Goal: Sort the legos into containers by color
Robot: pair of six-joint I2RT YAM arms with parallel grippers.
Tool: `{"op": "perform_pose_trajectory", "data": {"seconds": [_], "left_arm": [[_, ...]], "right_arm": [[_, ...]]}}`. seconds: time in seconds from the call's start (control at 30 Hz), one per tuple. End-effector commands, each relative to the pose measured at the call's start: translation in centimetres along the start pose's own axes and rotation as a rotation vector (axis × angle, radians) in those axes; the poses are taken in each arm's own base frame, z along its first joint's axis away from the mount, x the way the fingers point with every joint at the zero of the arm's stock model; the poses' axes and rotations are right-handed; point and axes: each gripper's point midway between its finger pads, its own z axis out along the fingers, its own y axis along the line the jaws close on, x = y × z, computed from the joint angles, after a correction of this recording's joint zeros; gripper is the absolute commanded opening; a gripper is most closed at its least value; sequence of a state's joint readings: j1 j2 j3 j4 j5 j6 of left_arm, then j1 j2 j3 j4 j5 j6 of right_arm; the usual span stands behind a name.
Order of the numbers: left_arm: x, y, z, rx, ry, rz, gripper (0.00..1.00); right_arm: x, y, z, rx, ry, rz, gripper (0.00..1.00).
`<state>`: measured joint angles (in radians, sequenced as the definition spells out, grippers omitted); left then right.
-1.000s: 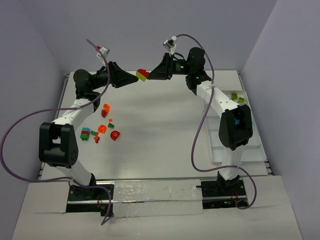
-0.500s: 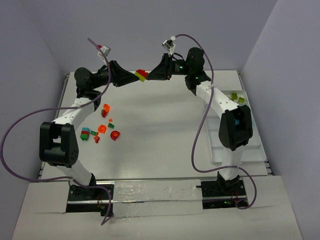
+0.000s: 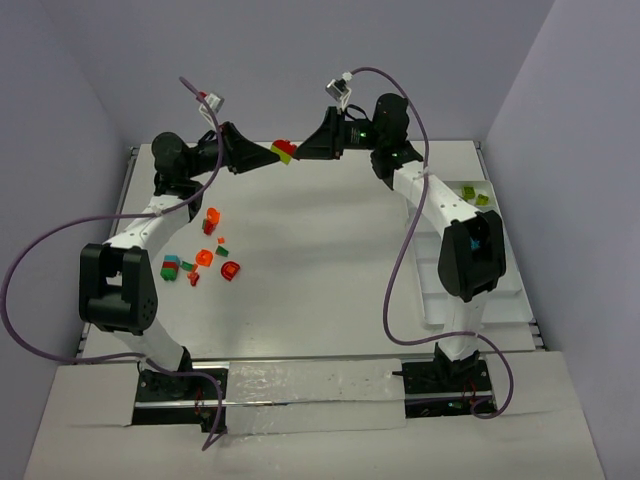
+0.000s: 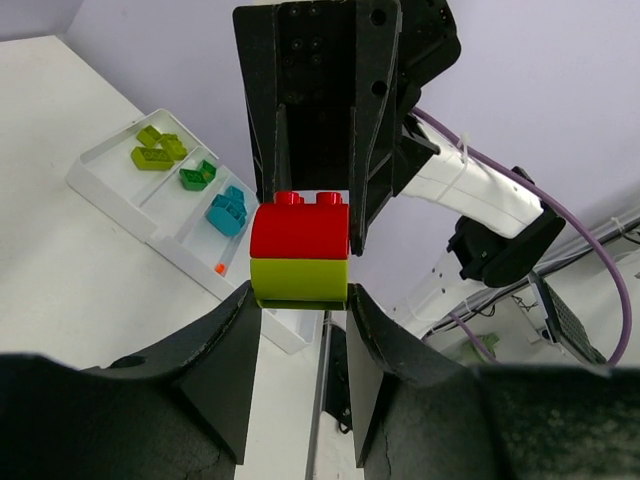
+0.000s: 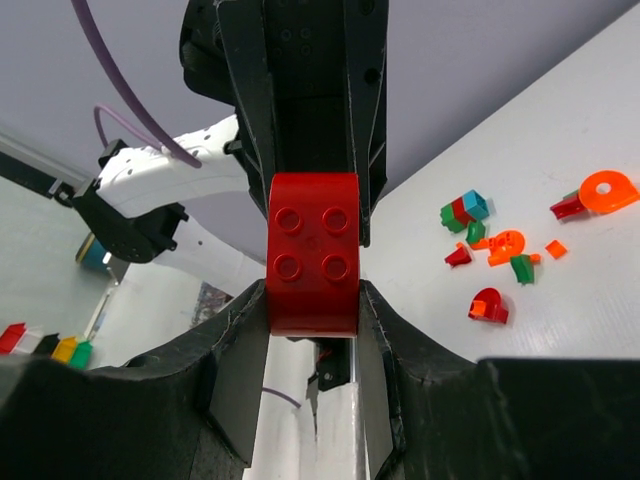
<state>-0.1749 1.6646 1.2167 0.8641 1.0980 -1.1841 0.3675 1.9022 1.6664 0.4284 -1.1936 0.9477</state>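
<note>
- Loose legos [image 3: 200, 262] lie near the table's [image 3: 330, 260] left edge; the tray [image 3: 510, 295] sits along the right.
- Above the far edge, the left tool [image 3: 268, 152] has just closed onto the lime brick [image 4: 299, 280]; the right tool [image 3: 300, 150] pinches the joined red brick [image 4: 300, 230], so they look ready to separate.

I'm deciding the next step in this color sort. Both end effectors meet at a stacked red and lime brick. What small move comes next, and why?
Probably pull straight apart to unclip the pair. The right end effector grips the red brick, the left end effector pinches the lime brick joined to it, and the colors belong in separate compartments.
</note>
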Motion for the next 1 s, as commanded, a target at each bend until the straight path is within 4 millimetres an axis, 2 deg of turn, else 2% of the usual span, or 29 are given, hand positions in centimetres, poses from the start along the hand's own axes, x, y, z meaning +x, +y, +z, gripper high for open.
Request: {"op": "perform_pose_trajectory", "data": {"seconds": [0.0,0.1,0.2,0.33,0.37,0.43,0.5,0.57,0.67,0.7,0.77,0.83,0.9,0.97], "left_arm": [[0.5,-0.8,-0.3,-0.010,0.029,0.077,0.00],[1.8,0.1,-1.0,-0.040,0.049,0.081,0.00],[2.8,0.7,-1.5,-0.074,0.074,0.075,0.00],[3.7,1.9,-2.0,-0.127,0.094,0.120,0.00],[3.6,2.1,-2.0,-0.140,0.093,0.132,0.00],[3.1,3.5,-2.2,-0.222,0.091,0.186,0.00],[2.7,4.4,-2.4,-0.278,0.093,0.227,0.00],[2.1,6.2,-2.8,-0.390,0.102,0.288,0.00],[1.9,7.1,-3.0,-0.430,0.114,0.311,0.00],[1.9,7.3,-3.0,-0.434,0.117,0.314,0.00],[2.1,7.6,-2.8,-0.433,0.125,0.320,0.00],[2.2,7.8,-2.6,-0.431,0.131,0.323,0.00],[2.3,7.9,-2.3,-0.425,0.143,0.331,0.00],[2.5,8.2,-2.3,-0.432,0.154,0.333,0.00]], "right_arm": [[-5.4,3.3,-1.9,0.025,-0.128,-0.148,0.00],[-7.4,3.3,-3.2,0.048,-0.172,-0.177,0.00],[-8.5,3.7,-4.1,0.064,-0.192,-0.203,0.00],[-8.6,3.4,-5.7,0.105,-0.194,-0.228,0.00],[-8.3,2.5,-6.5,0.150,-0.184,-0.228,0.00],[-8.1,1.3,-9.2,0.272,-0.164,-0.326,0.00],[-6.9,-0.7,-12.0,0.428,-0.147,-0.261,0.00],[-6.4,-1.7,-16.7,0.594,-0.148,-0.281,0.00],[-4.7,-3.7,-24.6,0.824,-0.095,-0.311,0.00],[-3.5,-3.8,-27.4,0.896,-0.080,-0.257,0.00],[-1.6,-4.5,-31.6,1.033,-0.008,-0.240,0.00],[0.3,-4.8,-34.2,1.103,0.089,-0.254,0.00],[3.4,-4.7,-36.8,1.161,0.174,-0.181,0.00],[7.2,-4.3,-38.3,1.167,0.303,-0.163,0.00]]}}
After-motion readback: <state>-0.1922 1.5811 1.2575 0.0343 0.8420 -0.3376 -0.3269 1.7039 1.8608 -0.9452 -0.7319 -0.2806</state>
